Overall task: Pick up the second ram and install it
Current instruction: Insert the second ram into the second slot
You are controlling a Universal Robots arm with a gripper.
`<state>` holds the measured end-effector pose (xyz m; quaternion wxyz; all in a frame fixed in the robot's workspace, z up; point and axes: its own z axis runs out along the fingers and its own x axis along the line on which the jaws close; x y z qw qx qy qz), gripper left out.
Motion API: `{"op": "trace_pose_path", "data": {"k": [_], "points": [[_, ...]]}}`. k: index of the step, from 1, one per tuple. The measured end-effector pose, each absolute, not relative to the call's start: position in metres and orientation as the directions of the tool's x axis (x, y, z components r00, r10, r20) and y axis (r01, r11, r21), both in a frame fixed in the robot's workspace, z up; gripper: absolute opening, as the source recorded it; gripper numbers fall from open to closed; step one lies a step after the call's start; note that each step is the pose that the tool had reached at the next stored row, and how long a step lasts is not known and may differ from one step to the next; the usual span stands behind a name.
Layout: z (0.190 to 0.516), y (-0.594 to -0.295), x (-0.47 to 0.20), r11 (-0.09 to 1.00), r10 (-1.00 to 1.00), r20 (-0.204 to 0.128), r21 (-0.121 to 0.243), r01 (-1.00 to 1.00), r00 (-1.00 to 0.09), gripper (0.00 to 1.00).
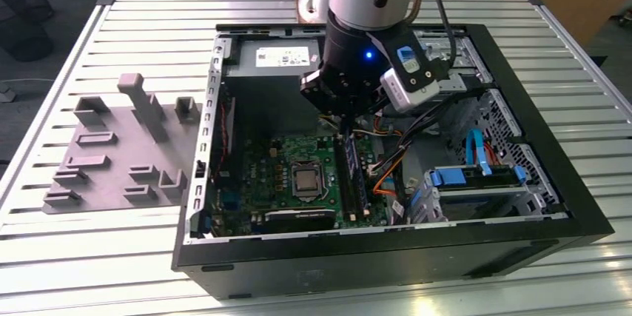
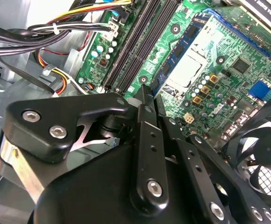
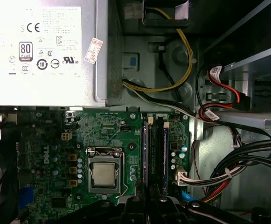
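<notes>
Ram (image 1: 353,175) stands on edge in the motherboard (image 1: 281,157) at the exterior view's centre, just beneath my closed pincer (image 1: 343,125); it is long, thin and dark.

A robotics lab or workshop: an open computer case (image 1: 395,257) and a grey fixture (image 1: 118,153) lie on a slatted metal worktop (image 1: 148,20).

Table (image 1: 129,20): pale metal top made of long slats.
Toward the exterior view's left: grey plastic fixture (image 1: 109,160) with upright blocks, flat on the slats.
Middle to right: black computer case (image 1: 395,260), lying on its side, open upward.
Spacing: fixture just beside case.
</notes>
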<state>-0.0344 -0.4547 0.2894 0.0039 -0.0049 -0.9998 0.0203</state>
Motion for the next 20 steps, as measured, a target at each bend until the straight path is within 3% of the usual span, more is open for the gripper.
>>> {"op": "trace_pose_path", "data": {"k": [20], "points": [[0.275, -0.461, -0.032, 0.999, 0.020, 0.007, -0.040, 0.020, -1.000, 0.14]]}}
